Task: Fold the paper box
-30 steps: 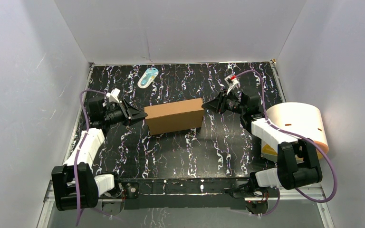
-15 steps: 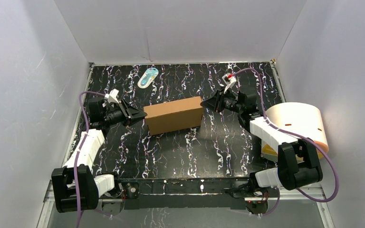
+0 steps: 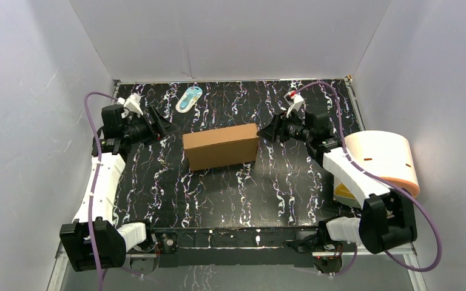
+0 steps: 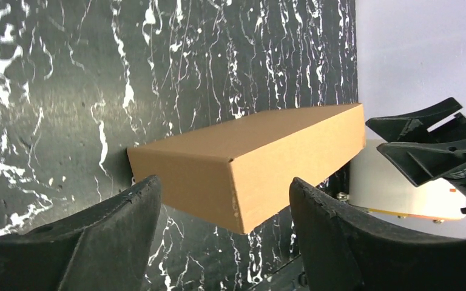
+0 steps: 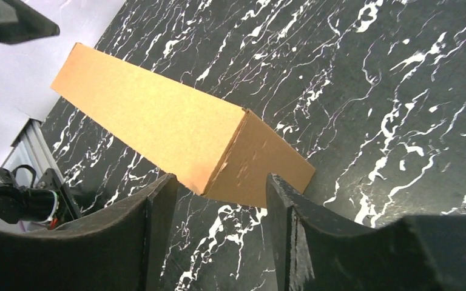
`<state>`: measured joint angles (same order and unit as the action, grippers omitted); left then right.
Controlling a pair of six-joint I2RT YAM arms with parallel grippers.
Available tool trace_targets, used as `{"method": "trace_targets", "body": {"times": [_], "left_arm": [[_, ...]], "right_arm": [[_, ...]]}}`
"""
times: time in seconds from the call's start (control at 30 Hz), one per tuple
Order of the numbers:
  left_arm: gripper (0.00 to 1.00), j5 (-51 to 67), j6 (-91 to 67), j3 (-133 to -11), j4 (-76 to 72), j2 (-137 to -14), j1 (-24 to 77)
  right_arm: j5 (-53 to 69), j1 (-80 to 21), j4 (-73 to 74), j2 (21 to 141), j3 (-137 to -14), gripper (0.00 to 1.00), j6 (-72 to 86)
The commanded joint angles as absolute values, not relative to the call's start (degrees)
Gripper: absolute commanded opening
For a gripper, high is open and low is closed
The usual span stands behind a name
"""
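Paper box (image 3: 221, 146) folded shut, at centre of the frame on the desk (image 3: 218, 194).
Left end effector (image 3: 165, 125) spread, near the left end, not touching; right end effector (image 3: 263, 134) spread too, just beside the right end, pinching nothing. No loose flap visible; seemingly little left to do.

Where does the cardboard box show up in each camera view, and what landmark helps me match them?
Top camera: the cardboard box lies mid-table, slightly askew.
Left wrist: the box fills the centre, one corner pointing at the camera.
Right wrist: the box runs from upper left to centre, its short end nearest.
Shared landmark: the black, white-veined table under it in all three.
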<state>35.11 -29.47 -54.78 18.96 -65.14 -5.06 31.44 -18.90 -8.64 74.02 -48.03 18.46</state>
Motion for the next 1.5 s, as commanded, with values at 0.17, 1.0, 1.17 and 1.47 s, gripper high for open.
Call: {"method": "trace_targets", "body": {"times": [0.17, 1.0, 1.17, 1.47], "left_arm": [[0.78, 27.5, -14.3, -61.4, 21.3, -60.9, 6.8], [0.92, 11.8, 30.2, -72.4, 23.8, -79.3, 35.8], [0.91, 14.0, 32.1, -73.3, 25.4, -82.5, 36.2], [0.73, 14.1, 35.0, -76.0, 27.5, -86.7, 37.9]], "right_arm": [[28.6, -19.1, -6.6, 59.5, -51.1, 0.8, 10.5], [21.6, -19.3, -8.5, 40.1, -39.1, 0.99, 0.2], [21.2, -20.1, -8.8, 39.9, -38.7, 0.99, 0.1], [20.0, -21.8, -8.4, 39.3, -38.2, 0.99, -3.1]]}}
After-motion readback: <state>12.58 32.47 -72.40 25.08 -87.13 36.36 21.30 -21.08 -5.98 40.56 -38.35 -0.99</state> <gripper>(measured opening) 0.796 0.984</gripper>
